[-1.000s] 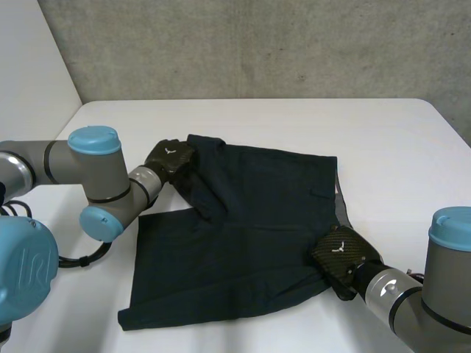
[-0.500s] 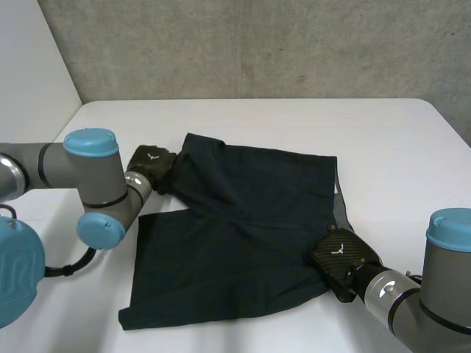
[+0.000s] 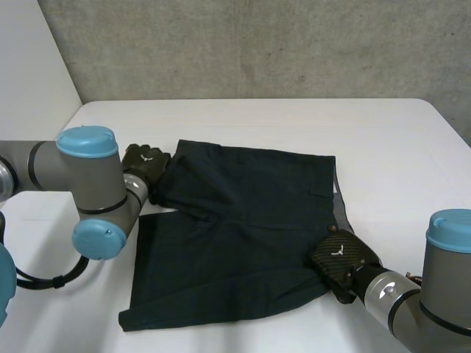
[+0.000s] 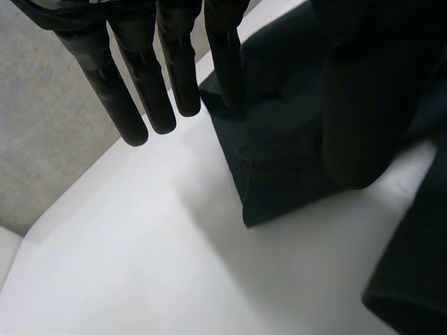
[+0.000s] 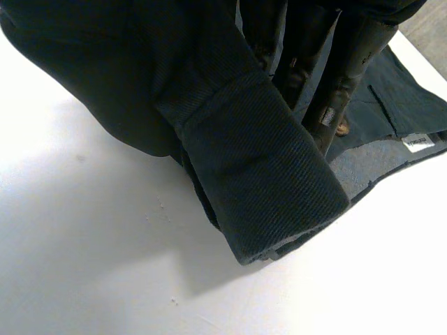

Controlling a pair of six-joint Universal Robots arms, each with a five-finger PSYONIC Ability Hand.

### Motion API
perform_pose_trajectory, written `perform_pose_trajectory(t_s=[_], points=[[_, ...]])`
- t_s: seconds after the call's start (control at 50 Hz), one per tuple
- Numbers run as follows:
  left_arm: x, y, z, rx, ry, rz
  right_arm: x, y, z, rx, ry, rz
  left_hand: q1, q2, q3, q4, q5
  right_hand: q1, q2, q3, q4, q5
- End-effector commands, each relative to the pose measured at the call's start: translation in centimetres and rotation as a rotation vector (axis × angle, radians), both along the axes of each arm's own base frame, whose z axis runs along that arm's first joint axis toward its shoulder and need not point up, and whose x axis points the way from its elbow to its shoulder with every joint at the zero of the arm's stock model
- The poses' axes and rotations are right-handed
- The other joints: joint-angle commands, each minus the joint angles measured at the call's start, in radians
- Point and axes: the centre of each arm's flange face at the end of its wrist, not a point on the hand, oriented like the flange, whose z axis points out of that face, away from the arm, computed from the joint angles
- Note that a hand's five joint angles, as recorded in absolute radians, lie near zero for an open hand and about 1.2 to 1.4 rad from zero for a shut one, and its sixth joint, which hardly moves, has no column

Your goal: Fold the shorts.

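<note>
Shorts (image 3: 243, 220) dark, spread flat; left hand (image 3: 143, 162) fingers straight; right hand (image 3: 342, 257) fingers clamp corner.

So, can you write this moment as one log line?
shorts: spread, unfolded | left hand: open, at leg hem | right hand: shut on waistband corner

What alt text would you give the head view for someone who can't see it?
Dark shorts lie spread on a white table before a concrete wall. The robot's left hand rests at their far left edge; its right hand holds their near right corner.
</note>
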Motion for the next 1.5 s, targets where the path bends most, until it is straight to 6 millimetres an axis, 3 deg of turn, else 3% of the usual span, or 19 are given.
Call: perform_pose_trajectory(t_s=[0.02,0.12,0.18,0.28,0.42,0.58,0.62,0.72,0.8,1.02,1.2,1.34,1.5], points=[[-0.3,-0.6,-0.1,0.005,0.027,-0.075,0.0,0.0,0.0,0.001,0.000,0.000,0.050,0.040,0.030,0.045,0.051,0.398,0.218,0.216,0.203,0.247],[0.1,-0.9,-1.7,0.042,0.012,-0.076,0.0,0.0,0.0,0.000,-0.001,0.002,0.146,0.136,0.126,0.141,0.147,0.398,0.218,0.216,0.203,0.247],[0.1,-1.0,-2.0,0.054,0.005,-0.068,0.0,0.0,0.0,0.001,-0.001,0.002,0.515,0.505,0.495,0.510,0.516,0.398,0.218,0.216,0.203,0.247],[0.7,-1.2,-1.7,0.052,-0.023,-0.038,0.0,0.0,0.0,0.000,-0.001,0.002,0.885,0.875,0.866,0.880,0.887,0.398,0.218,0.216,0.203,0.247],[2.3,-1.3,-1.6,0.028,-0.109,0.133,0.0,0.0,0.0,-0.001,0.000,-0.001,0.886,0.876,0.866,0.881,0.887,0.398,0.218,0.216,0.203,0.247],[1.9,-0.2,-1.9,0.044,-0.117,0.137,0.0,0.0,0.0,-0.001,0.001,-0.002,0.855,0.845,0.835,0.850,0.856,0.398,0.218,0.216,0.203,0.247],[1.8,-0.1,-1.9,0.043,-0.119,0.140,0.0,0.0,0.0,-0.001,0.002,-0.004,0.764,0.754,0.744,0.759,0.765,0.398,0.218,0.216,0.203,0.247],[1.4,0.4,-1.8,0.040,-0.124,0.138,-0.1,0.0,0.0,0.000,0.002,-0.005,0.166,0.156,0.146,0.161,0.167,0.398,0.218,0.216,0.203,0.247],[1.4,0.6,-0.9,0.028,-0.110,0.141,-0.1,0.0,0.0,0.000,0.002,-0.004,-0.114,-0.124,-0.134,-0.119,-0.113,0.398,0.218,0.216,0.203,0.247],[0.5,0.9,2.5,0.004,0.062,0.038,0.0,0.0,0.0,0.001,0.001,-0.001,0.041,0.031,0.021,0.036,0.042,0.398,0.218,0.216,0.203,0.247],[-0.1,-1.4,4.3,-0.041,0.161,-0.045,0.0,0.0,0.0,0.001,0.001,-0.001,0.141,0.131,0.121,0.136,0.142,0.398,0.218,0.216,0.203,0.247],[0.5,-3.0,1.0,0.029,0.127,-0.017,-0.1,0.0,0.0,0.001,0.000,-0.003,0.153,0.143,0.133,0.148,0.154,0.398,0.218,0.216,0.203,0.247],[1.0,-2.9,-1.9,0.091,0.060,0.010,-0.1,-0.1,0.0,0.003,0.000,-0.005,0.147,0.137,0.127,0.142,0.148,0.398,0.218,0.216,0.203,0.247]])
